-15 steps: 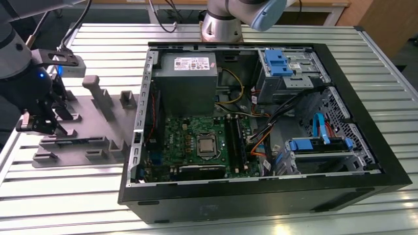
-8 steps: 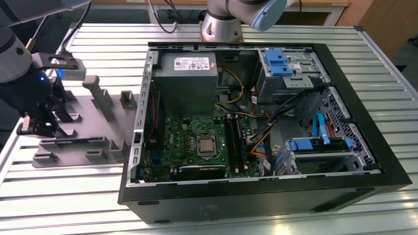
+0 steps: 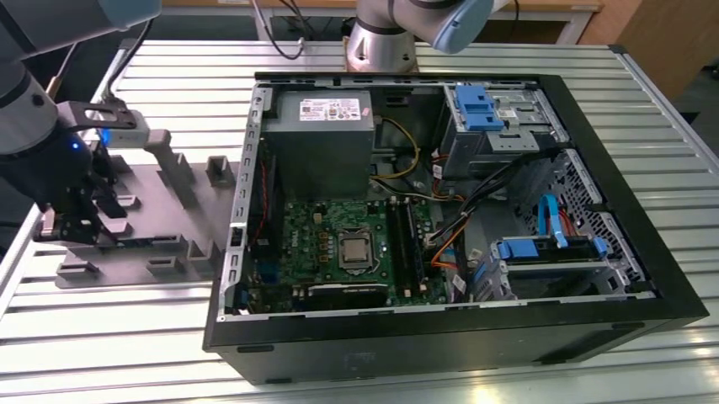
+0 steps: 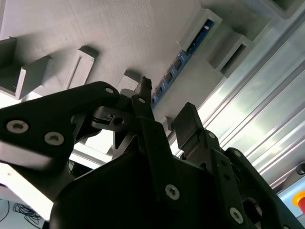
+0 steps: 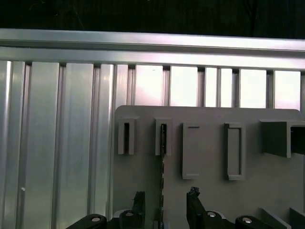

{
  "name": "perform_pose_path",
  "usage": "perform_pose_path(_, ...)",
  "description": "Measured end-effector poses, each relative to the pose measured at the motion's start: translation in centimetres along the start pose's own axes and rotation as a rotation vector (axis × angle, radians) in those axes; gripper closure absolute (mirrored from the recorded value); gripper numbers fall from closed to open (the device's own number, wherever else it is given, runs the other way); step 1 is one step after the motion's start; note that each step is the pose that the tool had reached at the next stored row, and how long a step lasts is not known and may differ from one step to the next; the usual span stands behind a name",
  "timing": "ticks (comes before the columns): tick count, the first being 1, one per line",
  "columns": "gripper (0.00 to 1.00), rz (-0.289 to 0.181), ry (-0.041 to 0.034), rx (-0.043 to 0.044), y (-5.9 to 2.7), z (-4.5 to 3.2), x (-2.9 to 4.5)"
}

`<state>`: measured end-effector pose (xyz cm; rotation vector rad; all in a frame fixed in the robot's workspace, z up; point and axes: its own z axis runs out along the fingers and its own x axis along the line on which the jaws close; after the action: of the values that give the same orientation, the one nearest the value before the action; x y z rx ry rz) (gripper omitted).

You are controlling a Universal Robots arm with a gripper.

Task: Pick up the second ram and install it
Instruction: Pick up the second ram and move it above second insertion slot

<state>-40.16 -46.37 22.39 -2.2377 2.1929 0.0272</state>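
I am in the pick-up step. The gripper [image 5: 165, 196] hangs over the grey fixture [image 5: 209, 114], at the exterior view's left, beside the open case [image 3: 450, 337]. Its fingers [image 5: 194, 205] are apart, one on each side of the ram [image 5: 162, 162]. The ram stands on edge in its slot in the fixture, and I see no contact with it. I judge that the grasp calls for fingers centred on the thin board, a gentle closing, and a straight lift so that nothing jams in the slot.
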Motion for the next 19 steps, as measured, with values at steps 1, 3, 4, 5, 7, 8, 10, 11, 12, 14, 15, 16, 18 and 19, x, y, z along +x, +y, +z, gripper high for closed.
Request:
perform_pose_path(1, 0.53, -0.003, -0.0001, 0.0002, -0.01, 0.16, 0.05)
perform_pose_path(3, 0.53, -0.006, 0.0001, -0.0002, 0.02, 0.45, 0.21)
perform_pose_path(4, 0.53, -0.008, 0.0, 0.0, 0.02, 0.64, 0.29)
perform_pose_path(5, 0.53, -0.01, -0.0001, 0.0002, 0.02, 0.83, 0.3)
perform_pose_path(7, 0.53, -0.012, 0.0002, -0.0001, 0.02, 1.18, 0.4)
perform_pose_path(8, 0.53, -0.014, 0.0, 0.0, 0.02, 1.35, 0.41)
perform_pose_path(10, 0.53, -0.016, 0.0002, -0.0001, 0.02, 1.65, 0.45)
perform_pose_path(11, 0.53, -0.017, 0.0002, -0.0002, 0.02, 1.8, 0.47)
perform_pose_path(12, 0.53, -0.019, 0.0001, -0.0001, 0.02, 1.96, 0.49)
perform_pose_path(14, 0.53, -0.021, 0.0002, -0.0002, 0.02, 2.2, 0.51)
perform_pose_path(15, 0.53, -0.021, 0.0002, -0.0002, 0.04, 2.29, 0.54)
perform_pose_path(16, 0.53, -0.022, 0.0, 0.0, 0.05, 2.4, 0.55)
perform_pose_path(18, 0.53, -0.023, -0.0001, 0.0004, 0.08, 2.58, 0.58)
perform_pose_path(19, 0.53, -0.023, 0.0, 0.0004, 0.08, 2.66, 0.59)
